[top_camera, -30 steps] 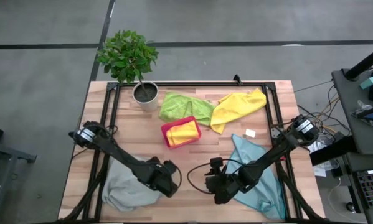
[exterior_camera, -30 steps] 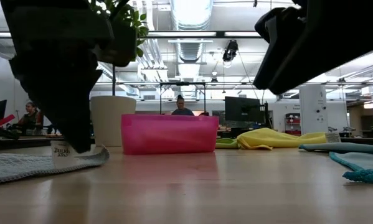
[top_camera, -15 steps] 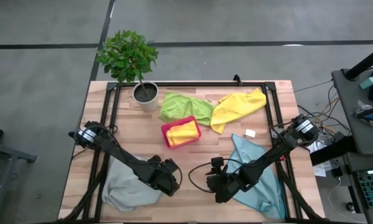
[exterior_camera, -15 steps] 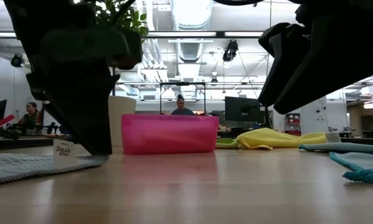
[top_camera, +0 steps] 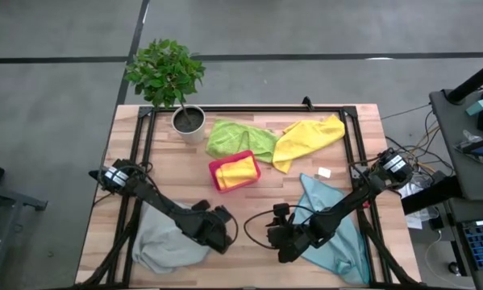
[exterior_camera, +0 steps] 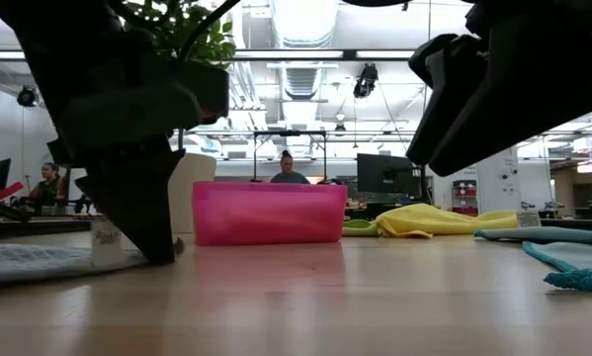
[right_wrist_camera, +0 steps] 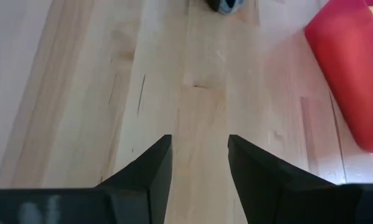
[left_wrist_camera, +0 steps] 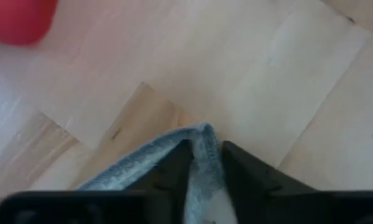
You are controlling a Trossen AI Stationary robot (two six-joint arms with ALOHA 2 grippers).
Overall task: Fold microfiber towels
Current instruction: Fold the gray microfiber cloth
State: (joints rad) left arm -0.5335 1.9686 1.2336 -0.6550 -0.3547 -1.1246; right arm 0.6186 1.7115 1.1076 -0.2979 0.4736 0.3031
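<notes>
Shifted lower and a touch toward the bare centre strip: left gripper (left_wrist_camera: pixel 203 163), now down on the near corner of the pale grey towel (top_camera: pixel 167 244). Pinches that corner, cloth edge standing up between the two dark fingers (left_wrist_camera: pixel 171 167) in the left wrist view. Low view agrees: tips at the tabletop, grey fabric trailing off behind them, flatter against the wood than a moment ago. Means a grasp just re-made on the grey towel, probably the start of a fold, with the corner to be carried across the rest of the cloth lying behind and outboard of the tool.

Barely moved: right gripper (right_wrist_camera: pixel 198 163), hovering above bare wood, fingers apart, nothing between them. Light teal-blue towel (top_camera: pixel 334 225) spread beside and behind it, under the right arm, not touched by the tips. Pink tray (top_camera: pixel 235 171) ahead of both tools, a yellow towel (top_camera: pixel 238 171) folded inside it. Beyond the tray, well away from either gripper: lime green towel (top_camera: pixel 238 137) and a second yellow towel (top_camera: pixel 309 137), both still crumpled.

Judged overall: one towel done, grey one in hand, three waiting. Risk of the thin pinch slipping once lifted, so a slow, low carry would seem wise.
</notes>
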